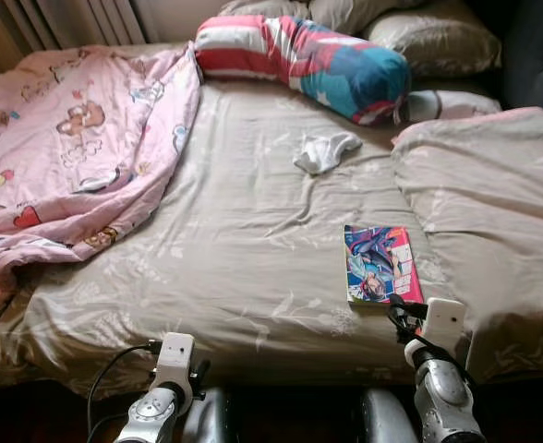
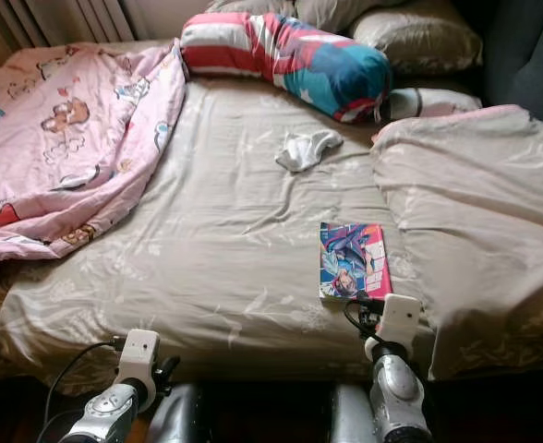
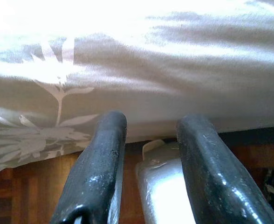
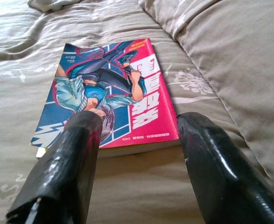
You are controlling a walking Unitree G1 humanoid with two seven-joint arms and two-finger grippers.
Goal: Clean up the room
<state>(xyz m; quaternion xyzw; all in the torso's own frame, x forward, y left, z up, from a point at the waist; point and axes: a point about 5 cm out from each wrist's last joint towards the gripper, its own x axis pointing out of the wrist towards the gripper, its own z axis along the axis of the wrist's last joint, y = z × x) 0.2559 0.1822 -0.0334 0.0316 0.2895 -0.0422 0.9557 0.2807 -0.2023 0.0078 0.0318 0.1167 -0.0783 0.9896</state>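
Right gripper (image 4: 134, 158), fingers spread wide and empty, hovers just short of the book (image 1: 382, 264), which lies flat on the bed (image 1: 244, 240) straight ahead, spine running away; left gripper (image 3: 148, 158) hangs farther off.

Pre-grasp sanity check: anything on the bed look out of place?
Yes. A comic book lies loose on the sheet near the bed's foot, just ahead of the right gripper, jaws open. A crumpled white cloth sits mid-bed. The pink duvet is bunched to the left.
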